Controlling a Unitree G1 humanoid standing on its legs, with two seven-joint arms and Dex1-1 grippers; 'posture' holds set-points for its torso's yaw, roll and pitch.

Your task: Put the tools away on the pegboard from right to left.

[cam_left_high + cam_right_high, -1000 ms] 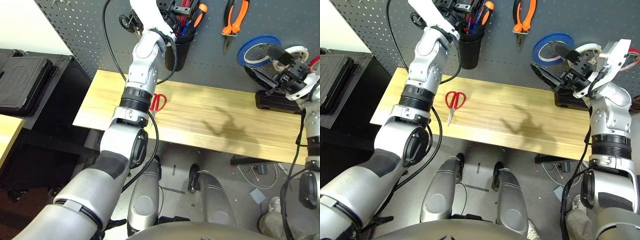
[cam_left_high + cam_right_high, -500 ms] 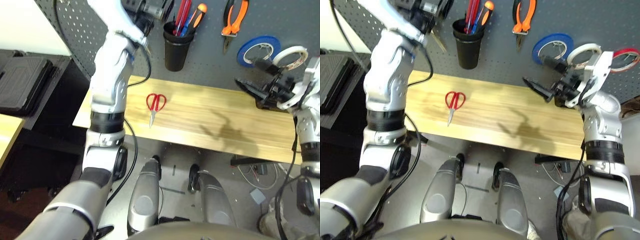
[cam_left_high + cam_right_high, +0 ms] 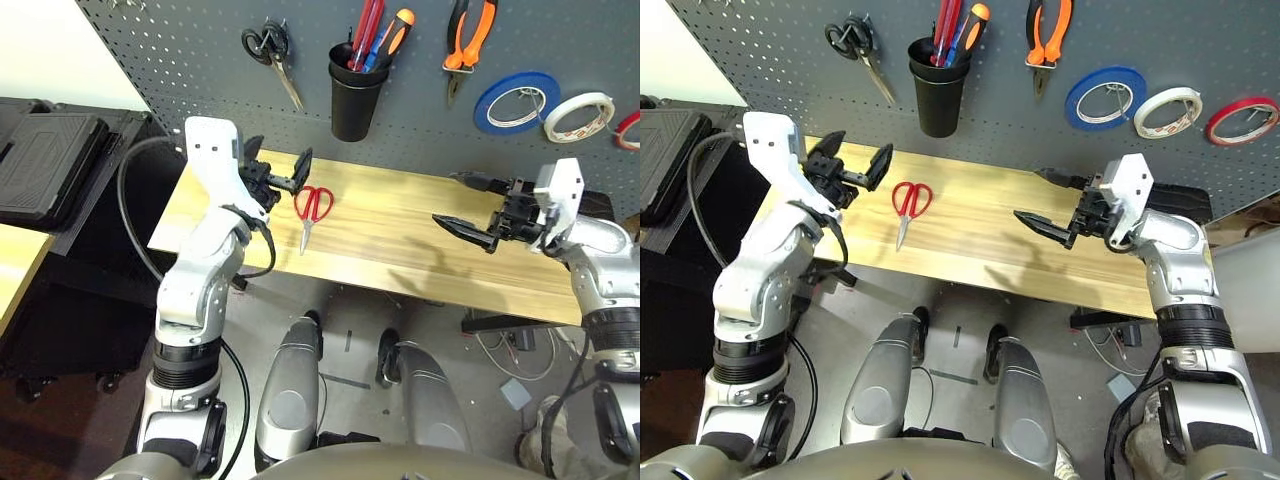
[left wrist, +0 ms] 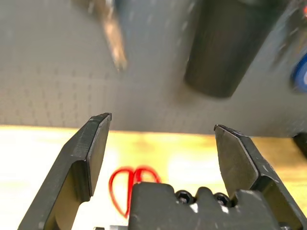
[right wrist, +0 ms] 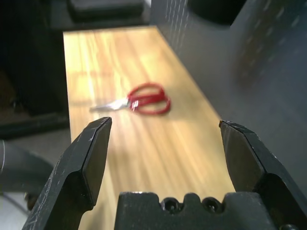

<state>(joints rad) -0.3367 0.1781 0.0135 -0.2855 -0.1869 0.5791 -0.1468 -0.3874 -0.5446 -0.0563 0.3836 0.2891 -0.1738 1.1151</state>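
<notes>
Because the red-handled scissors [image 3: 313, 208] lie flat on the table [image 3: 420, 240], at about five o'clock of the left gripper [image 3: 277, 172] and well below it, a blade or loop could be nudged and slid away instead of being pinched, or the wrong hook on the pegboard [image 3: 420, 120] could be chosen. Both the left gripper and the right gripper [image 3: 470, 205], the latter at about three o'clock of the scissors and well apart, are spread wide, and nothing is held or touched by either.

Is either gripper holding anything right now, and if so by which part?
Nothing is held. The left gripper and right gripper are both open and empty; the red-handled scissors lie loose on the table.
</notes>
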